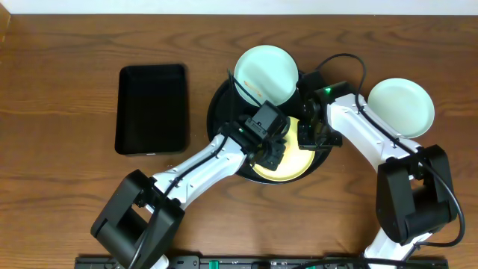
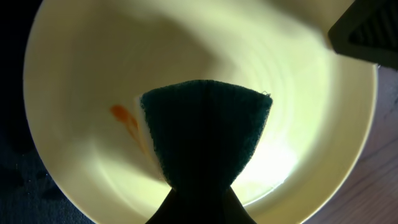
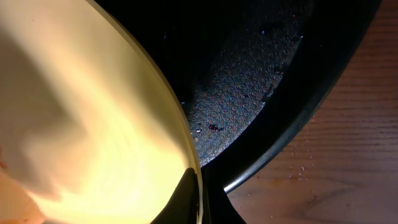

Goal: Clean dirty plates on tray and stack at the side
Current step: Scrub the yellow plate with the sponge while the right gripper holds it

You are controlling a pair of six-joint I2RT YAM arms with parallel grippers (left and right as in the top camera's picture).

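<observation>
Table (image 1: 67, 45): the tray (image 1: 222, 112) is sitting mid-table, wet and beading. The yellow plate (image 2: 298, 124) is lying on the tray's near side and a mint plate (image 1: 267, 71) on its far side. A second mint plate (image 1: 401, 107) is resting on bare wood toward the right edge. Right claw (image 3: 200, 198) is clamping the yellow rim, steadying it. Left claw (image 1: 269, 143) is squeezing a dark sponge (image 2: 205, 134) into the dish beside an orange smear (image 2: 124, 118). Judging: plate light, rigid, slick when wet, likely chippable; the rim is offering the surest hold.
</observation>
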